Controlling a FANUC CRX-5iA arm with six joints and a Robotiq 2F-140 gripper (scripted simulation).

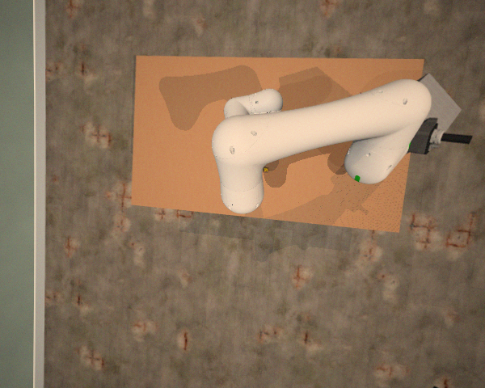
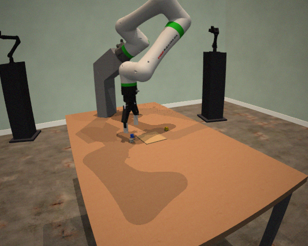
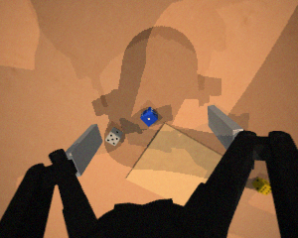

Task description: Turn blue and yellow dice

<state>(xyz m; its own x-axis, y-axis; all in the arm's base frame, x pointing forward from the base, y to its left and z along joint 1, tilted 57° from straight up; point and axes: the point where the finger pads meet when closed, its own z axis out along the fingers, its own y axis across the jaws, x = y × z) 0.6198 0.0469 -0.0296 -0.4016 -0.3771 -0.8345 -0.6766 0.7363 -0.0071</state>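
Note:
My gripper (image 2: 131, 127) (image 3: 151, 124) is open and empty, pointing down above the table. In the wrist view the blue die (image 3: 149, 117) (image 2: 132, 136) lies between and below the fingers, just off a corner of the mat (image 3: 161, 171) (image 2: 152, 139); a face with one pip shows. The white die (image 3: 113, 136) (image 2: 131, 140) is beside the left finger in the wrist view, off the mat, with a five-pip face showing. The yellow die (image 1: 265, 170) (image 2: 166, 128) (image 3: 261, 185) lies off the mat's other side; its top number is too small to tell. The arm hides the mat in the top view.
The orange-brown table (image 1: 171, 166) (image 2: 215, 171) carries broad arm shadows across the dice and mat. The arm's grey pedestal (image 2: 101, 89) stands at the table's far end. Two black camera stands (image 2: 16, 103) (image 2: 213, 87) stand on the floor away from the table.

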